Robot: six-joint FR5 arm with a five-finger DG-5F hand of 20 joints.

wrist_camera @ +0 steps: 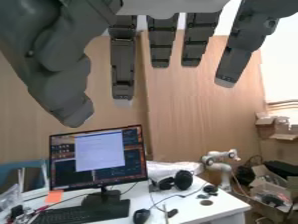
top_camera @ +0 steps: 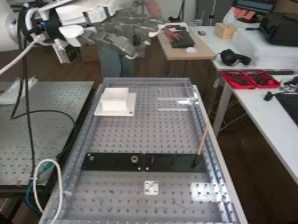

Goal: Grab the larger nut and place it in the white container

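Two parts, the smaller nut (top_camera: 91,158) and bearing (top_camera: 134,159), stand along the bar's (top_camera: 105,166) left half, probably spaced for easy picking; I can't place the larger nut. Straight, empty fingers (wrist_camera: 122,65) hang high, moving, clear of the white container (top_camera: 114,104) near the surface's (top_camera: 133,132) far-left corner.

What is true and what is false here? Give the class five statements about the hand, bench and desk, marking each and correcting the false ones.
1. The black bar lies on the bench. True.
2. The bearing is inside the white container. False: it stands on the black bar.
3. The hand is touching the white container. False: it is up in the air, apart from it.
4. The hand's fingers are straight. True.
5. The monitor stands on the black bar. False: it stands on a white desk.
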